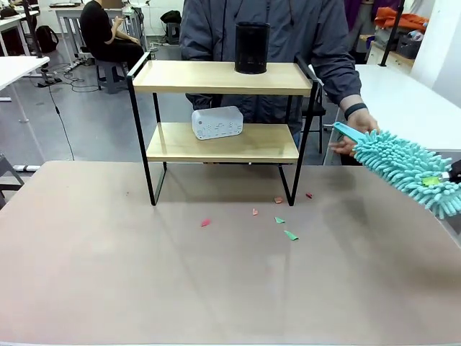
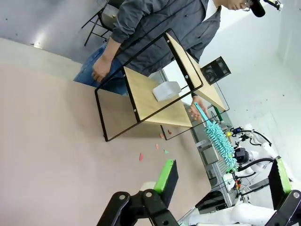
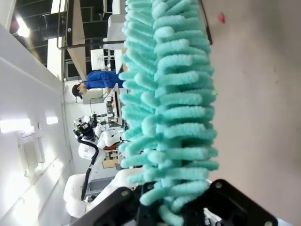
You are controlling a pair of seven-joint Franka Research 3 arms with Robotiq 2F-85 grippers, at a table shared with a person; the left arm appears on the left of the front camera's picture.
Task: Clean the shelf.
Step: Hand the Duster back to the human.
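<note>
- Plainly, the shelf [image 1: 223, 90] stands on the table [image 1: 216, 288] toward its far side, with a black cylinder [image 1: 252, 47] on the top board and a small white box [image 1: 217, 122] on the lower one.
- The teal duster [image 1: 407, 169] is clamped at its head end by the right gripper [image 3: 181, 207], whose jaws are shut on the fluffy strands, while the handle end is at the person's open hand [image 1: 355, 133].
- A tug-of-war is risked if both ends are pulled at once; the soft strands could slip from the pinch.
- The black cylinder could be knocked off the top board by a wide sweep, as it is tall and stands near the edge.
- Paper scraps [image 1: 284, 220] on the table could be scattered further.
- The left gripper [image 2: 221, 181] is seen from its own wrist with fingers spread wide and nothing between them.
- The clamp on the strands is shown close-up in the right wrist view.
</note>
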